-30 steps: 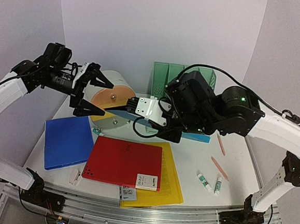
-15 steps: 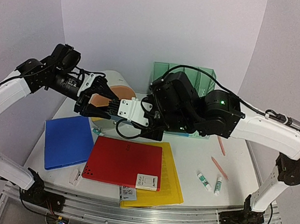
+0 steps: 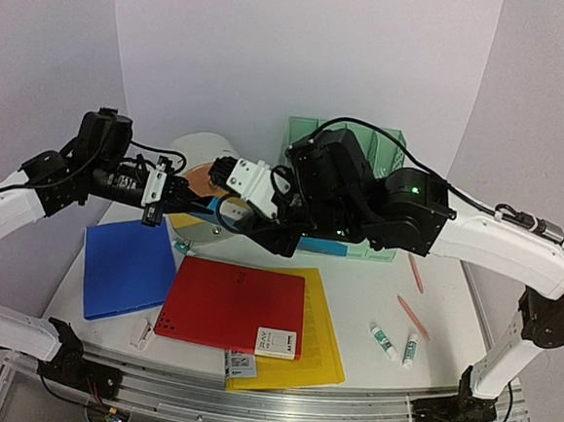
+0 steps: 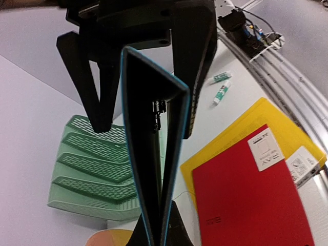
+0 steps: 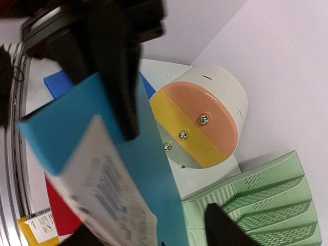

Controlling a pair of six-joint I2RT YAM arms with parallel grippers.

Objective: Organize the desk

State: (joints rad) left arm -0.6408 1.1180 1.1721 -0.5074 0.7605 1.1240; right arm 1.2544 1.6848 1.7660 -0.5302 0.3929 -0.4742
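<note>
The thin teal plastic folder [image 5: 154,164] hangs over the back-left part of the white desk [image 3: 364,291], its long axis running left-right between 2 grippers. The left gripper is clamped on it; the right gripper straddles it, fingers apart.

The widest bare stretch of desk [image 3: 374,277] lies at the right of the frame, between the yellow folder [image 3: 322,346] and the right wall. Only pink pens [image 3: 415,271] and glue sticks [image 3: 385,342] lie flat on it.

The left and centre are covered by the blue folder [image 3: 126,267], the red folder [image 3: 231,305] and the yellow one, all low.

The upper centre is crowded. The left tool [image 3: 173,200] and right tool [image 3: 214,181] meet there around a teal folder [image 5: 148,148] held in the air, which fills most of the gap between the right tool's spread fingers. A round drum [image 3: 194,150] stands just behind them. A green file rack [image 3: 305,135] blocks the back, behind the right arm.
</note>
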